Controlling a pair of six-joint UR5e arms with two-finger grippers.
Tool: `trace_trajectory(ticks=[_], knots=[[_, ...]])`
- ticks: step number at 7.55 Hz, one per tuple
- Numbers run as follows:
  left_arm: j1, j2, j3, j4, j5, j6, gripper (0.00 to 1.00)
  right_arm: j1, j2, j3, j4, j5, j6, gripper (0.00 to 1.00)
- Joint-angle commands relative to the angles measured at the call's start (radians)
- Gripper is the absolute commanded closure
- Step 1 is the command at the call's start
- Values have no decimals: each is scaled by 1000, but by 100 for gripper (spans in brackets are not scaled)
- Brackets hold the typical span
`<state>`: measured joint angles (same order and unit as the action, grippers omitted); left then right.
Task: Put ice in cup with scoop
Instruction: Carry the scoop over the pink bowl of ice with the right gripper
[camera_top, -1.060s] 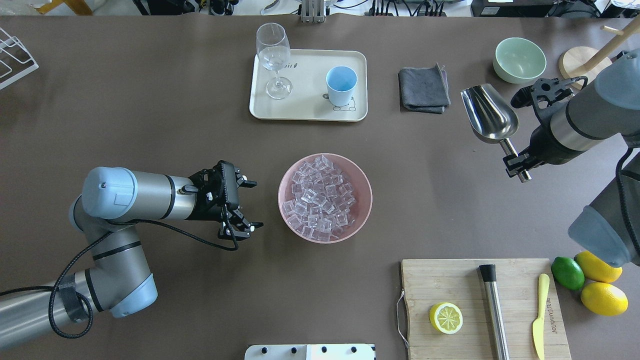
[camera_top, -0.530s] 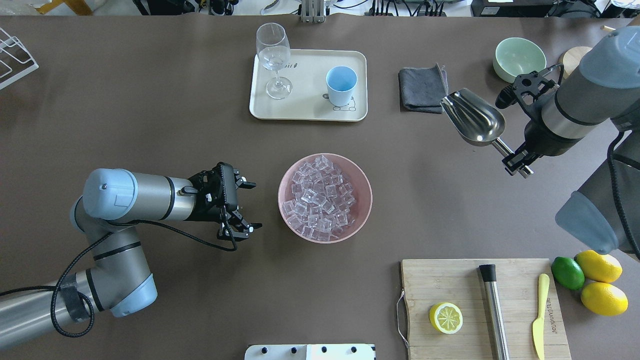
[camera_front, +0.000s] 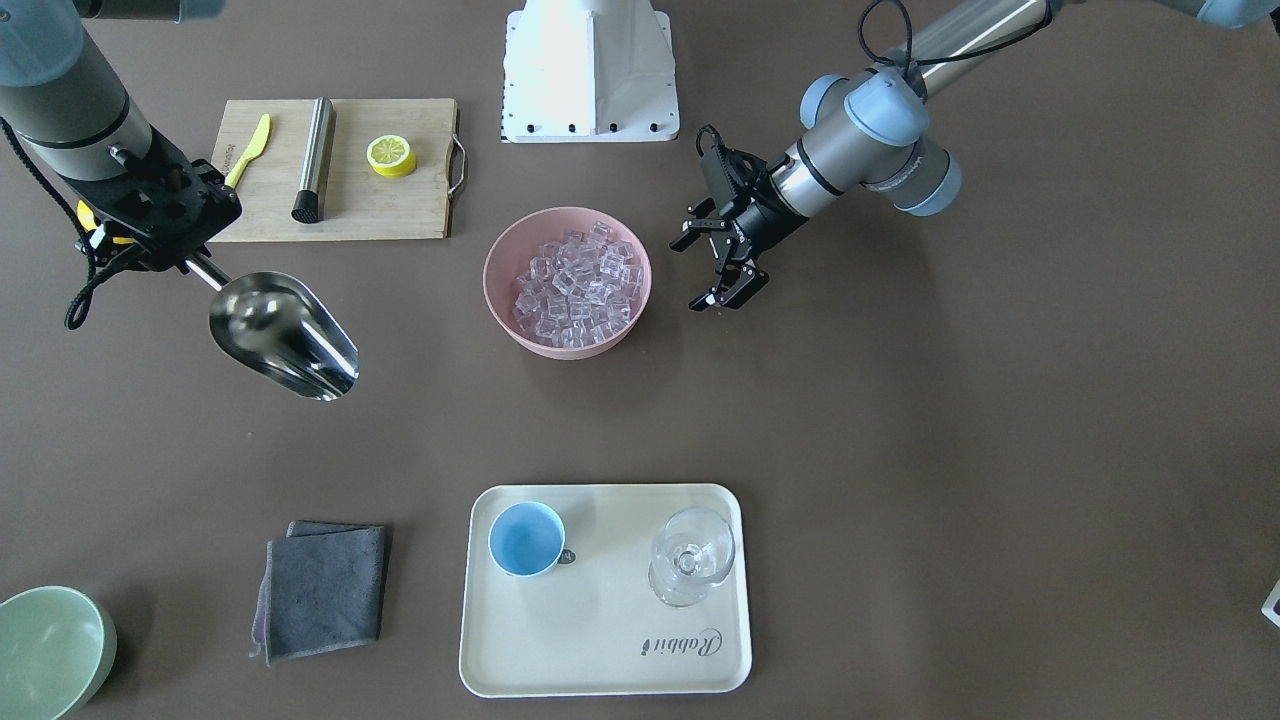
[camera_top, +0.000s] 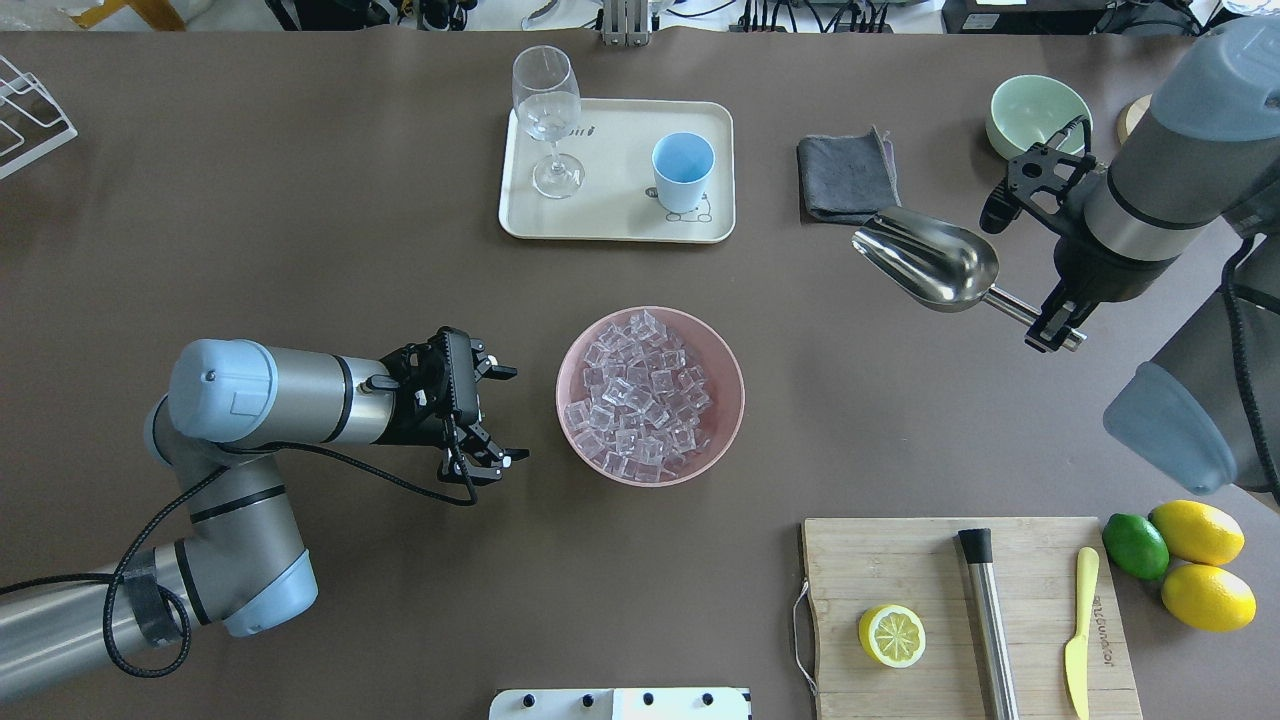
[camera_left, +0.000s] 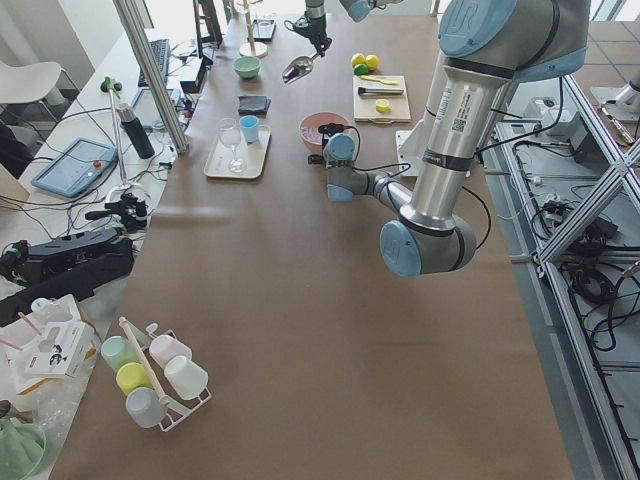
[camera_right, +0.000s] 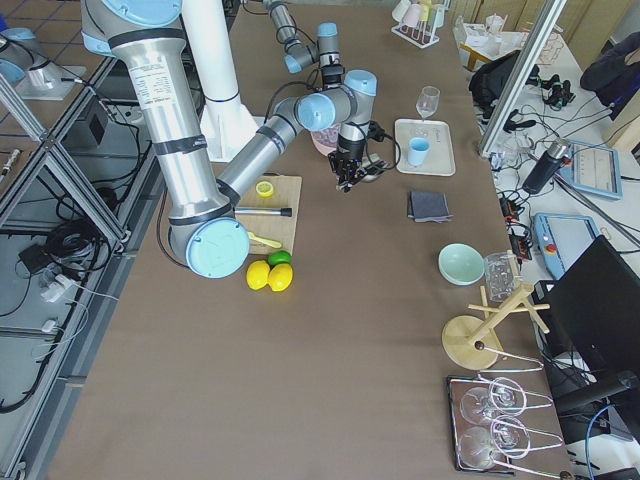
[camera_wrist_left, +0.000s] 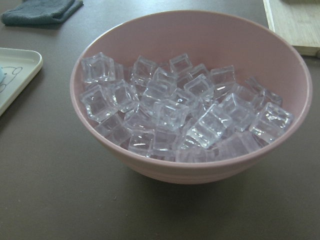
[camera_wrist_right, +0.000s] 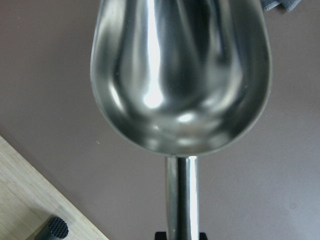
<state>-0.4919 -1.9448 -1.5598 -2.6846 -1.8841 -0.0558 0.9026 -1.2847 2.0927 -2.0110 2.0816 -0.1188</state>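
The ice (camera_top: 645, 400) fills a pink bowl (camera_top: 728, 350) at the table's middle; it also shows in the left wrist view (camera_wrist_left: 175, 107) and the front view (camera_front: 575, 285). The light-blue cup (camera_top: 683, 170) stands empty on a cream tray (camera_top: 620, 215), next to a stemmed glass (camera_top: 547, 110). My right gripper (camera_top: 1055, 325) is shut on the handle of the steel scoop (camera_top: 925, 262), held empty in the air right of the bowl, mouth toward the tray; it fills the right wrist view (camera_wrist_right: 180, 70). My left gripper (camera_top: 495, 415) is open and empty, just left of the bowl.
A grey cloth (camera_top: 848, 178) and a pale green bowl (camera_top: 1038, 118) lie at the back right. A cutting board (camera_top: 900, 560) at the front right holds a lemon half (camera_top: 891, 636), a steel cylinder (camera_top: 988, 620) and a yellow knife (camera_top: 1078, 630). Lemons and a lime (camera_top: 1135, 545) lie beside it.
My right arm has swung the scoop round nearly in place, turning its mouth from pointing away to pointing left. The left arm has barely moved.
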Motion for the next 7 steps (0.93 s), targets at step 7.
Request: trace_trajectory(ticks=[7], knots=[[-14,-23,9,35,-21,1,2,-184,510,-39,-828,-201,-19,100]])
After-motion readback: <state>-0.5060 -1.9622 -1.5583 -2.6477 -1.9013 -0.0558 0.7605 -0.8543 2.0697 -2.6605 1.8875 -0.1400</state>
